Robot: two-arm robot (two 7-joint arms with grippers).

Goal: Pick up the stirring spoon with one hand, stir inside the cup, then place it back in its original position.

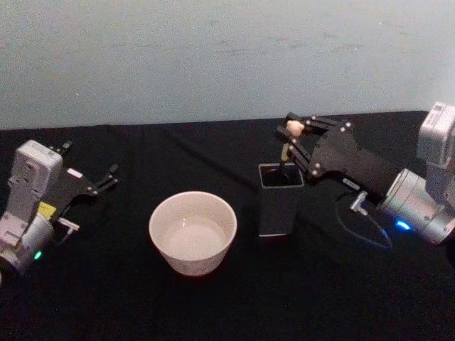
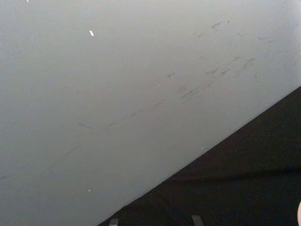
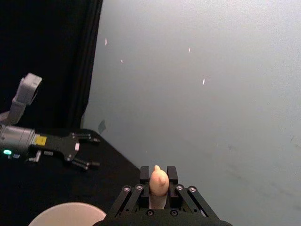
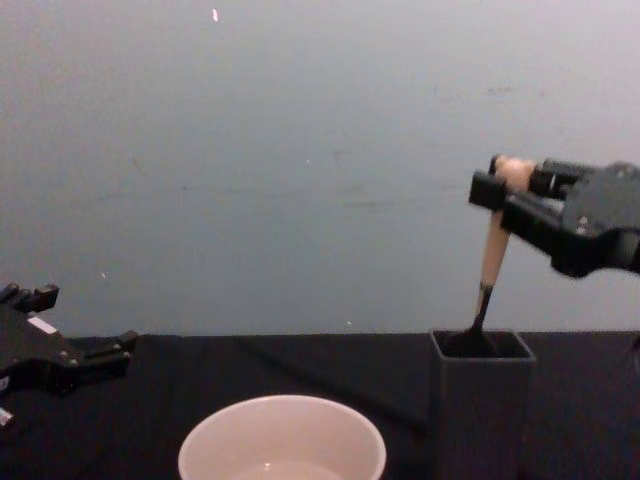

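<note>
Tightly gripped spoon point(image 4: 492, 262), right tool point(image 4: 508, 190)

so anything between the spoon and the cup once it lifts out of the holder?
Nothing visible. The right gripper is shut on the stirring spoon, its bowl in the holder. The cup sits beside it to the robot's left over bare black cloth. Left gripper is parked far left.

Glossy smooth cup point(image 1: 193, 232); matt black tablecloth point(image 1: 106, 298).
</note>
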